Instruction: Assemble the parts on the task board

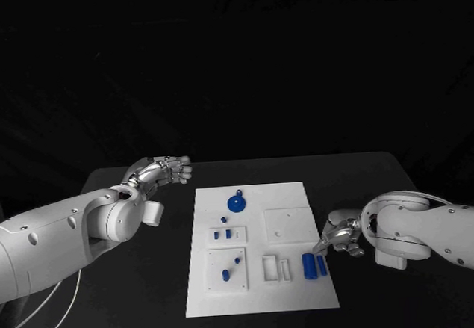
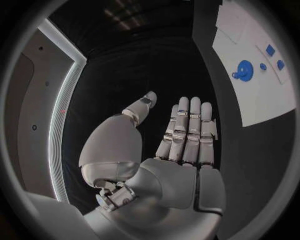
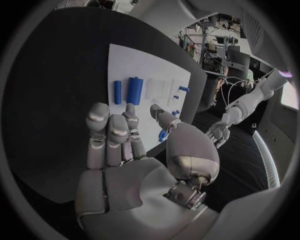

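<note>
Task board [image 1: 294, 295] on black table [image 1: 147, 289], blue parts [image 1: 314, 264] beside right robot hand [image 1: 341, 240]

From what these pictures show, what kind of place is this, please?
Probably a robotics lab or test cell: a black table carries a white task board with small blue parts, and cluttered equipment racks stand beyond it. Both hands, left hand and right hand, hold nothing.

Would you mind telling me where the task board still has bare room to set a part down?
The task board is bare along its near edge and at its far right corner beside the round blue part. Its right edge is crowded: two blue cylinders lie under the right hand.
</note>
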Controlling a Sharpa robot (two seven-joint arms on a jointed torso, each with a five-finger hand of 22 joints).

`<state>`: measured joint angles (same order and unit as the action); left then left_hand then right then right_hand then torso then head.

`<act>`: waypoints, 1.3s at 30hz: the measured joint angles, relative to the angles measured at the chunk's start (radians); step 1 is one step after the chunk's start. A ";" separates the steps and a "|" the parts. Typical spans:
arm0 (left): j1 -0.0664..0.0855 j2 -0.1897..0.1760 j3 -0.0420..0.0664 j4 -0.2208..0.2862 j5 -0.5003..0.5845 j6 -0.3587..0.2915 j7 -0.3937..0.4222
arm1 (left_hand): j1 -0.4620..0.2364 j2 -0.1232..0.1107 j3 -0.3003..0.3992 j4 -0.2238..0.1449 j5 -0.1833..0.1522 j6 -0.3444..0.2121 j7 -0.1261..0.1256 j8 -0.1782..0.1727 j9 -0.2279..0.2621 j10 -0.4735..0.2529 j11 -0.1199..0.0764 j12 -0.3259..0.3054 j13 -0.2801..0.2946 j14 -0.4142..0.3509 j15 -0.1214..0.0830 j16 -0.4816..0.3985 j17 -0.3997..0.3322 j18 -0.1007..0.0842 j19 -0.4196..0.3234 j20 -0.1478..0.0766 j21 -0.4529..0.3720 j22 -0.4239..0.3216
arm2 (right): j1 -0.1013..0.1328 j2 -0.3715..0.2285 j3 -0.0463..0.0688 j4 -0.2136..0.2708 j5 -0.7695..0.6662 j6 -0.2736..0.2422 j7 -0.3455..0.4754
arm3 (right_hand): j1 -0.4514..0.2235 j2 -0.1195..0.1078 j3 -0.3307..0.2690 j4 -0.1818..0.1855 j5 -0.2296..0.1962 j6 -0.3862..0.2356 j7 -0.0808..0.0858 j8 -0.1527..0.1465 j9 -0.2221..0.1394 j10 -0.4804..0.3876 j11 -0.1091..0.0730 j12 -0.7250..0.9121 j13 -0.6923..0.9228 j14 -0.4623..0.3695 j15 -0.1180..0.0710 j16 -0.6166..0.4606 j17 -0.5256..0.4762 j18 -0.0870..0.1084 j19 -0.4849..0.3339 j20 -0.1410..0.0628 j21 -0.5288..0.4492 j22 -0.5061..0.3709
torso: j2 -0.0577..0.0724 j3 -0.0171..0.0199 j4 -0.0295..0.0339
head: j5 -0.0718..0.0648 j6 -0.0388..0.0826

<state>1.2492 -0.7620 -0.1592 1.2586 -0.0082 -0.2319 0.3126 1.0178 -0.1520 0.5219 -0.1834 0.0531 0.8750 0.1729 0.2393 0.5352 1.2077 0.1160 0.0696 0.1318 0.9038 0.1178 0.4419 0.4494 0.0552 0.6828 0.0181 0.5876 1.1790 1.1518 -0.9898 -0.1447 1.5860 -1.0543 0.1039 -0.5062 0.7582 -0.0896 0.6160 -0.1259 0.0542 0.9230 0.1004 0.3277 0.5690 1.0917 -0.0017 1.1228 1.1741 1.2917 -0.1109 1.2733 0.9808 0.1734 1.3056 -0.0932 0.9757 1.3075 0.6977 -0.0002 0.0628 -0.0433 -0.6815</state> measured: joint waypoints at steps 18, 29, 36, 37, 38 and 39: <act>0.000 -0.005 0.000 0.003 0.002 0.015 0.011 | -0.089 0.005 -0.090 0.007 0.000 -0.010 -0.003 0.004 -0.005 -0.011 0.004 0.000 -0.003 -0.004 0.004 -0.015 0.019 0.005 0.000 0.000 -0.019 0.005 | -0.046 0.038 -0.017 -0.013 0.012 -0.016 -0.035 | -0.060 0.002 0.015 -0.040 0.000 -0.014 0.014 -0.024 0.003 0.000 0.000 0.000 0.002 0.000 0.000 0.000 0.008 -0.001 -0.004 -0.003 0.012 0.000 | 0.002 0.0000 0.0012 | -0.005 -0.016; 0.000 -0.005 0.000 0.002 0.003 0.018 0.013 | -0.116 0.000 -0.103 0.019 0.000 -0.010 -0.002 0.004 -0.006 -0.011 0.004 0.000 -0.004 -0.004 0.004 -0.020 0.023 0.003 0.000 0.000 -0.023 0.005 | -0.078 0.073 -0.018 -0.035 0.008 -0.066 -0.036 | -0.078 -0.007 0.018 -0.056 0.000 -0.038 0.015 -0.053 -0.014 -0.002 0.013 0.000 0.004 0.005 0.013 0.000 0.010 -0.001 -0.006 -0.001 0.012 0.000 | 0.003 0.0007 0.0012 | -0.001 -0.026; 0.000 -0.005 0.000 0.001 0.003 0.020 0.013 | -0.117 0.001 -0.103 0.019 0.000 -0.010 -0.002 0.004 -0.006 -0.011 0.004 0.000 -0.004 -0.004 0.004 -0.020 0.024 0.009 0.000 0.000 -0.023 0.005 | -0.082 0.093 -0.018 -0.045 -0.002 -0.091 -0.036 | -0.086 -0.014 0.018 -0.056 0.000 -0.041 0.015 -0.054 -0.015 -0.002 0.013 0.000 0.004 0.005 0.013 0.000 0.011 -0.001 -0.006 -0.001 0.012 0.000 | 0.003 0.0007 0.0007 | 0.002 -0.030; 0.000 -0.005 0.000 0.001 0.003 0.020 0.013 | -0.119 0.003 -0.103 0.019 0.000 -0.010 -0.002 0.004 -0.006 -0.011 0.004 0.000 -0.004 -0.004 0.004 -0.020 0.024 0.014 0.000 0.000 -0.023 0.005 | -0.083 0.095 -0.018 -0.045 -0.004 -0.093 -0.036 | -0.088 -0.015 0.018 -0.056 0.000 -0.041 0.015 -0.057 -0.016 -0.002 0.013 0.000 0.004 0.005 0.013 0.000 0.011 -0.001 -0.006 -0.001 0.012 0.000 | 0.003 0.0007 0.0008 | 0.003 -0.031; 0.000 -0.005 0.000 0.001 0.003 0.021 0.013 | -0.119 0.003 -0.103 0.019 0.000 -0.010 -0.002 0.004 -0.006 -0.011 0.004 0.000 -0.004 -0.004 0.004 -0.020 0.024 0.014 0.000 0.000 -0.023 0.005 | -0.083 0.098 -0.018 -0.047 -0.006 -0.097 -0.036 | -0.092 -0.010 0.018 -0.056 0.000 -0.042 0.016 -0.057 -0.017 -0.002 0.013 0.000 0.005 0.005 0.013 0.000 0.012 -0.001 -0.007 0.000 0.012 0.000 | 0.003 0.0006 0.0008 | 0.003 -0.032; 0.000 -0.005 0.000 0.001 0.003 0.021 0.013 | -0.119 0.003 -0.103 0.019 0.000 -0.010 -0.002 0.004 -0.006 -0.011 0.004 0.000 -0.004 -0.004 0.004 -0.021 0.024 0.014 0.000 0.000 -0.023 0.005 | -0.083 0.100 -0.018 -0.048 -0.008 -0.100 -0.036 | -0.098 -0.013 0.018 -0.056 0.000 -0.042 0.016 -0.057 -0.017 -0.002 0.013 0.000 0.005 0.005 0.013 0.000 0.012 -0.001 -0.007 0.000 0.012 0.000 | 0.003 0.0005 0.0010 | 0.003 -0.032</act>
<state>1.2487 -0.7666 -0.1594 1.2592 -0.0053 -0.2108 0.3252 0.8984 -0.1487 0.4193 -0.1647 0.0532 0.8655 0.1704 0.2432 0.5293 1.1969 0.1196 0.0696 0.1275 0.9002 0.1214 0.4209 0.4737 0.0695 0.6828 0.0181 0.5644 1.1840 1.0686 -0.8895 -0.1624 1.5382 -1.0619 0.0040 -0.5424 0.6604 -0.1028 0.6337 -0.1822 0.0542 0.8811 0.1163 0.2709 0.5522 1.0900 0.0108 1.1227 1.1792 1.2970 -0.0982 1.2731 0.9928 0.1727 1.2985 -0.0930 0.9873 1.3073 0.7006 0.0003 0.0638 -0.0400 -0.7136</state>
